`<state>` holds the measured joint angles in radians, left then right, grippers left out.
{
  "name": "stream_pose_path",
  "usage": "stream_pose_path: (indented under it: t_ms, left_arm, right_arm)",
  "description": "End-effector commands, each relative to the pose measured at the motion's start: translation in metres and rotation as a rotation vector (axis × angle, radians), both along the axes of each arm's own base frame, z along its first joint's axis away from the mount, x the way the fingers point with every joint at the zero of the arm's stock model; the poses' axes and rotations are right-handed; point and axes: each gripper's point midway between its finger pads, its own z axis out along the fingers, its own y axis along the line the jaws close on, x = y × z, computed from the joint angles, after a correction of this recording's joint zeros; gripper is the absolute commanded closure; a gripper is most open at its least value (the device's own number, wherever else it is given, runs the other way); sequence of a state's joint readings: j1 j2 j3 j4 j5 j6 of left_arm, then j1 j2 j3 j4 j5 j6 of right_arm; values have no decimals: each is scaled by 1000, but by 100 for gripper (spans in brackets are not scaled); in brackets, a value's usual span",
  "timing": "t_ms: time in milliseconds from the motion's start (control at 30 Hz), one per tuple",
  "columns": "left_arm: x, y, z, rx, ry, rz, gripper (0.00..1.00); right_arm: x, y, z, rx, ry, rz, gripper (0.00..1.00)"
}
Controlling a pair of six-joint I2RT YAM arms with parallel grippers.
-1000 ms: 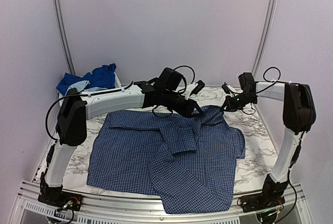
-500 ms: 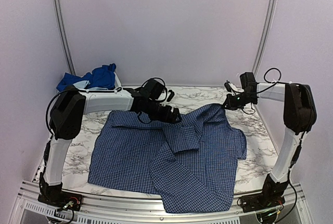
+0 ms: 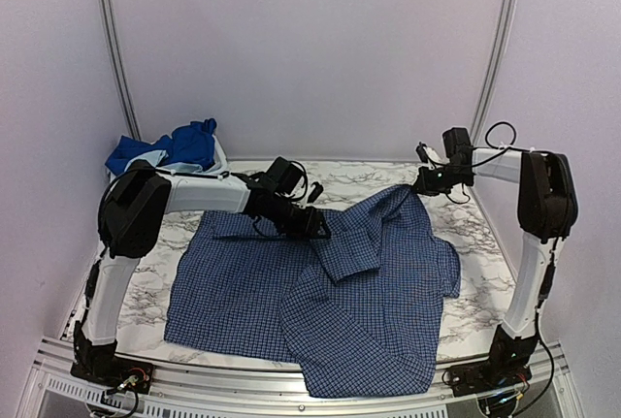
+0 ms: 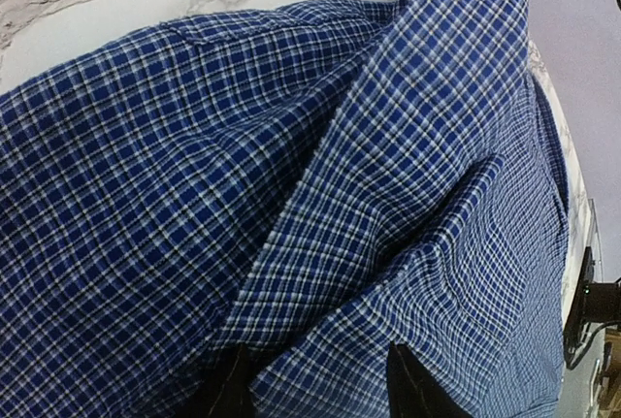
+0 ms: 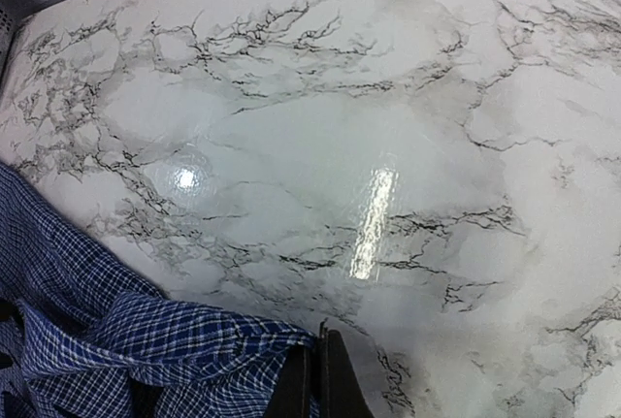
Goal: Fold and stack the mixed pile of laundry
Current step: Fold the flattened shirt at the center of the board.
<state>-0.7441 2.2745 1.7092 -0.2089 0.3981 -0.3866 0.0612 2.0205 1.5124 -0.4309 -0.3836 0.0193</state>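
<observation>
Soft checked shirt (image 3: 320,292) lay rumpled on glossy marble table (image 5: 388,98). Right gripper (image 5: 318,352) pinched its raised far edge. Left gripper (image 4: 315,365) stood parted over a fold.

The table (image 3: 475,313) before me is glossy white marble with dark veins. Behind the table is a pale lilac wall (image 3: 310,49). Along the table's near edge runs a metal rail (image 3: 291,401). At its far left corner I see a white basket (image 3: 220,158), mostly hidden.

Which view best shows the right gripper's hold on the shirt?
Right wrist: the shut right gripper pinches an edge of the checked shirt above the table. Top view shows that corner small; left wrist shows mostly cloth.
</observation>
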Motion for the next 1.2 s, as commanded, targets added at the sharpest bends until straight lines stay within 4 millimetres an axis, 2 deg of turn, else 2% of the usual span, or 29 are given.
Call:
stream_pose_path:
  t_ms: [0,167,200,333,467,600,700,733,767,833,867,900,967,1000,1067,1100,1133,1167]
  left_arm:
    - [3,-17,8,-73,17,-41,60]
    - [-3,-31,30,-118,-16,-93,97]
    - [-6,-35,37,-127,-29,-106,100]
    - [-29,-59,72,-171,-99,-191,100]
    - [-73,-97,107,-203,-189,-336,100]
    - [-129,-126,103,-101,-294,-532,100]
    - [-165,-129,96,-22,-372,-648,100]
    - [-175,-129,97,-8,-394,-671,100]
    - [-182,-128,99,13,-425,-689,98]
    - [-189,-124,104,59,-490,-700,48]
    - [-191,-122,110,74,-523,-698,34]
    - [-190,-119,117,88,-546,-676,24]
    - [-169,-107,132,110,-563,-558,5]
    - [-157,-99,138,112,-553,-495,2]
    - [-129,-74,150,85,-498,-352,1]
    - [-113,-57,152,69,-462,-269,1]
    - [-97,-39,157,32,-430,-174,1]
    - [-84,-16,148,0,-356,-68,1]
  right_arm:
    - [18,-5,11,-7,-36,-29,100]
    - [16,-6,6,-14,-24,-27,100]
    - [15,-7,5,-18,-20,-27,100]
    - [10,-9,0,-31,-10,-27,100]
    - [5,-13,-6,-50,2,-30,100]
    - [0,-17,-9,-49,16,-41,100]
    - [-5,-21,-4,-43,24,-60,100]
    - [-6,-25,1,-43,26,-72,89]
    - [-7,-29,5,-50,32,-92,75]
    - [-11,-41,19,-56,35,-149,54]
    - [-14,-45,25,-51,41,-182,45]
    - [-18,-58,34,-46,39,-225,39]
    - [-32,-72,46,-40,49,-284,28]
    - [-40,-76,53,-33,49,-304,26]
    - [-59,-75,62,3,58,-320,21]
    - [-70,-68,73,42,49,-304,20]
    - [-81,-60,74,89,64,-285,20]
    - [-92,-50,77,141,77,-262,20]
